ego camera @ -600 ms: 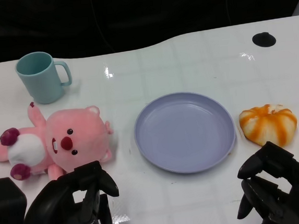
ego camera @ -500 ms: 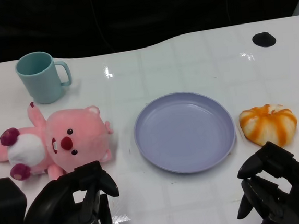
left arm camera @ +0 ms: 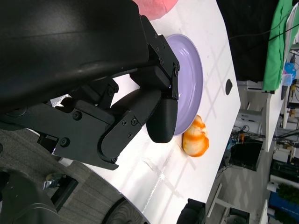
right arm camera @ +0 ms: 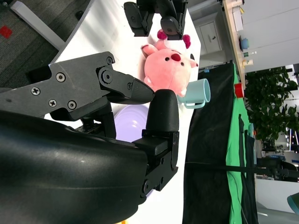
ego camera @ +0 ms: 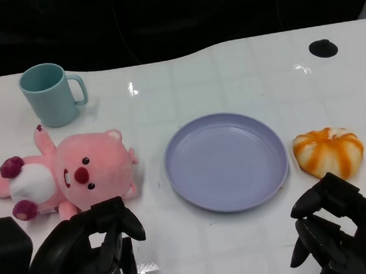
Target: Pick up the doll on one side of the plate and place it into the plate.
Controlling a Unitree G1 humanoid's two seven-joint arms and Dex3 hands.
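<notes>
On the white desk (ego camera: 228, 69), a round lavender plastic plate (ego camera: 227, 160) sits near the middle with nothing in it. Toward the desk's left edge lies a pink plush doll with a white belly and dark red paws (ego camera: 71, 174), on its back, just beside the plate but not touching it. Behind the doll, toward the far left corner, a teal plastic mug (ego camera: 51, 94) stands upright with its handle turned toward the plate. Near the right edge, just beside the plate's rim, rests an orange-and-white striped soft toy shaped like a bun (ego camera: 328, 151). A small black round mark (ego camera: 323, 48) shows near the far right corner.

At the near edge on the left, the left robot hand (ego camera: 90, 251) hovers just in front of the doll with its black fingers curled inward around nothing. At the near edge on the right, the right robot hand (ego camera: 335, 229) sits just in front of the striped toy, fingers likewise curled in and empty; neither hand touches the toys.
</notes>
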